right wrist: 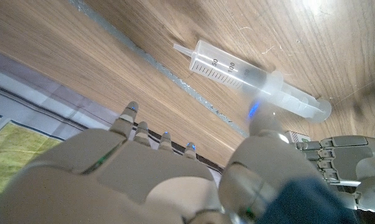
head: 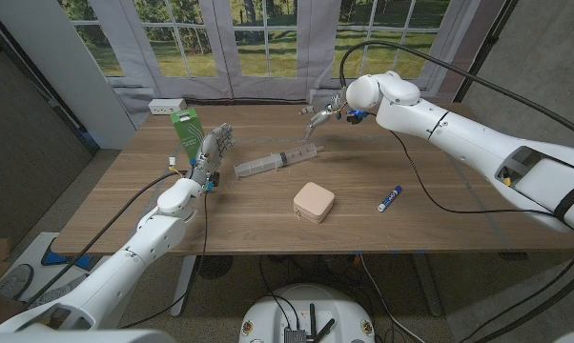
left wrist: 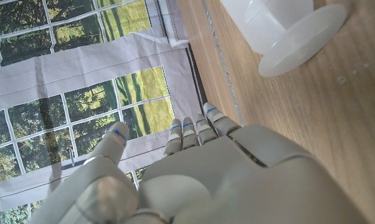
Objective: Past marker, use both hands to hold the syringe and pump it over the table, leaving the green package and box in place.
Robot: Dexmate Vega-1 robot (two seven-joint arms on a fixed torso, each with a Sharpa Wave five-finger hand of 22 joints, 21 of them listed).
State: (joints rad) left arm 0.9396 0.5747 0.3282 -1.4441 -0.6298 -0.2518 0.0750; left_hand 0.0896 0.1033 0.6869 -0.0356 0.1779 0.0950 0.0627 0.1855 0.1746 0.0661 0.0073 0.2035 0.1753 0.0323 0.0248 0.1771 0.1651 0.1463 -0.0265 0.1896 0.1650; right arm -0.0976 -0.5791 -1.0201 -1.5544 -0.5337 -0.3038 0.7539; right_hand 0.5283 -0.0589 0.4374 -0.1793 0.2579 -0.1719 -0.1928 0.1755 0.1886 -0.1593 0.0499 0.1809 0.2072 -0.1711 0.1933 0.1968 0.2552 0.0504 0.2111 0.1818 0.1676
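Syringe (head: 276,161) lies mid-table, untouched; left hand (head: 212,152) beside its plunger end, fingers apart; right hand (head: 323,116) near the far edge, fingers seemingly apart.

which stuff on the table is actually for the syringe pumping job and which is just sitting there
For the job: syringe, left hand, right hand.

Lying about: green package, box, marker, white power strip.
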